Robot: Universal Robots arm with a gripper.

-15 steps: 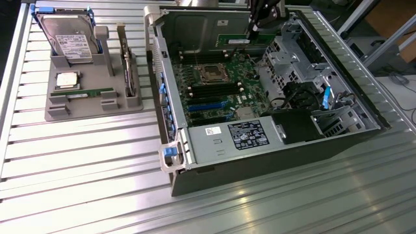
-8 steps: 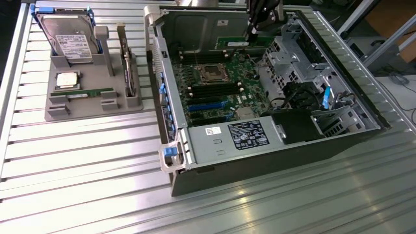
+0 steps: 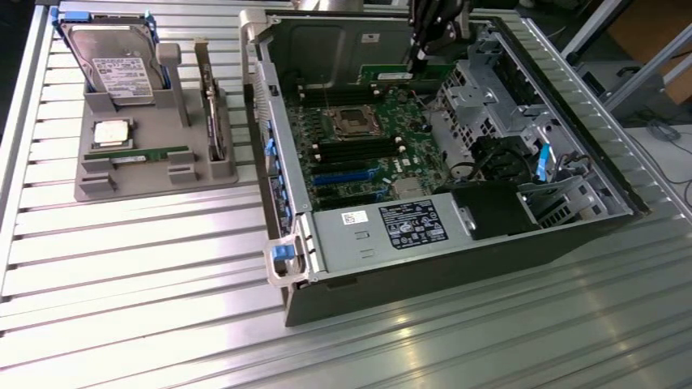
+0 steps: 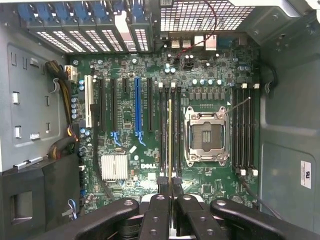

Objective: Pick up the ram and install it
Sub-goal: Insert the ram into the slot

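The ram (image 3: pixel 398 75) is up inside the open computer case (image 3: pixel 433 275), a green strip under the gripper (image 3: pixel 424 57) at the far end of the box in the exterior view. Right beside it stands a metal drive cage (image 3: pixel 487 89), with the power supply (image 3: pixel 390 227) well clear at the near end. Over on the exterior view's left sits the grey tray (image 3: pixel 141 188): a spare stick (image 3: pixel 138 154) lying flat, a square silver chip (image 3: pixel 112 132) just behind it, a hard drive (image 3: pixel 113 61) propped up at the back, and a card (image 3: pixel 213 113) on edge along the side nearest the case. Everything rests on a ribbed metal table (image 3: pixel 130 284) with light glaring off the slats and plenty of bare surface in front. Now the wrist view: the ram (image 4: pixel 170 135) shows edge-on, a thin pale line pinched tight between the black fingers (image 4: pixel 159 210) of the gripper (image 4: pixel 171 192). It runs in line with the long black slots (image 4: pixel 178 125) on the green board (image 4: pixel 125 130), and whether it touches one I can't tell. The silver socket (image 4: pixel 205 135) sits just beside those slots, with another bank of slots (image 4: pixel 245 130) beyond it. The blue slot (image 4: pixel 137 110), the small heat sink (image 4: pixel 114 166) and the cables (image 4: pixel 65 100) by the case wall are well apart. The board around the ram lies low and flat, with the walls far off on both sides.
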